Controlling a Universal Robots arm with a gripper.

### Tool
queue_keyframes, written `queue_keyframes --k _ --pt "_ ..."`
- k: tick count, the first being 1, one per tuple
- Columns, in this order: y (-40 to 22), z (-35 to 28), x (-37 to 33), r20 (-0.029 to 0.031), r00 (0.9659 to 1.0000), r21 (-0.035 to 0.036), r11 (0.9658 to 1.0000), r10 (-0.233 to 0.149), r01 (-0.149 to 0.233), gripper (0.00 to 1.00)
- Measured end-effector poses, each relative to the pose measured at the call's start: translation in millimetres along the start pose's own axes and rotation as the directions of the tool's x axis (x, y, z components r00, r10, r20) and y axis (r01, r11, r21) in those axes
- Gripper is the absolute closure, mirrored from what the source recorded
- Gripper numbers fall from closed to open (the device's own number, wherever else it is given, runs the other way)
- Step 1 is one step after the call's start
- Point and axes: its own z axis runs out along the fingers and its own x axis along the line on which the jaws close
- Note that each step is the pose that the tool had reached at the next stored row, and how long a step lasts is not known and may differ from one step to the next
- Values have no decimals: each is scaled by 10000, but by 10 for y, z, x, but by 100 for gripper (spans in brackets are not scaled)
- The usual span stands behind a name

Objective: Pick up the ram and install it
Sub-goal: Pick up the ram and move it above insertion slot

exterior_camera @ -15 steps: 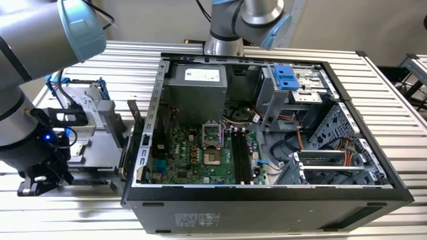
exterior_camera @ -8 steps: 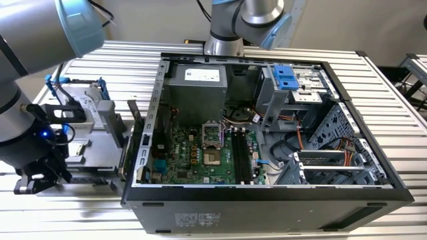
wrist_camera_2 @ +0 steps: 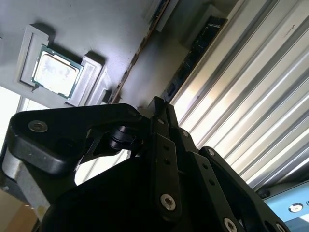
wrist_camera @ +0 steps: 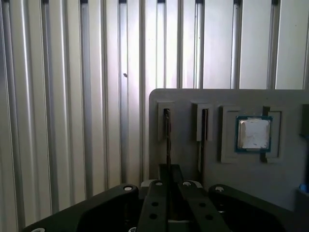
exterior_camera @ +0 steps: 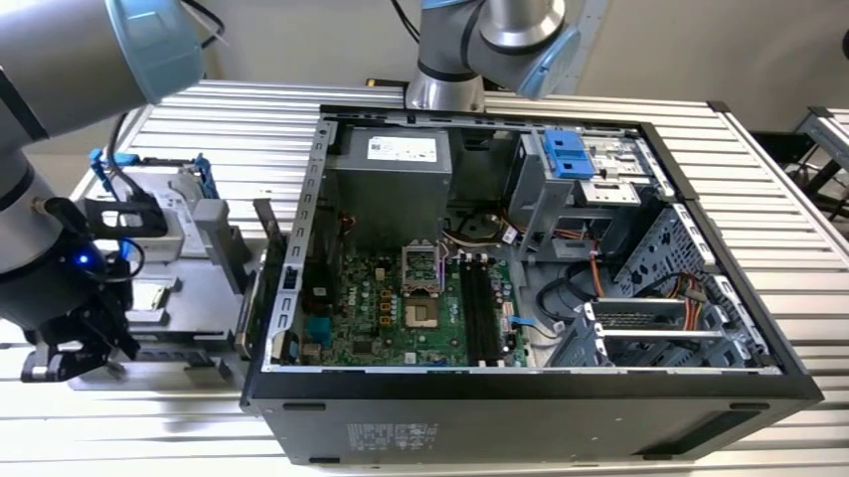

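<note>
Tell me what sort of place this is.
Probably a robotics lab bench for PC assembly trials: an open computer case with its motherboard exposed on a ribbed metal table, and a grey parts tray holding a processor chip and the ram.

Ribbed table of bare silvery metal slats, smooth and softly reflective. At the centre of the exterior view, an open computer case of matt black painted metal, with dull grey sheet metal inside. Its motherboard is green circuit board with a faint sheen. At eleven o'clock, the robot arm is smooth satin grey with glossy pale blue caps. In the first wrist view, the gripper is matt black with bright metal screw heads, the tray is matt grey plastic, the ram shows a thin dark board edge, and the processor has a dull silver metal lid.
</note>
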Motion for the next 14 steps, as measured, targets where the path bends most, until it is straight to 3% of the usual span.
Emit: queue_keyframes --k 14 --pt "0 -177 -1 -1 10000 -1 10000 1 -1 100"
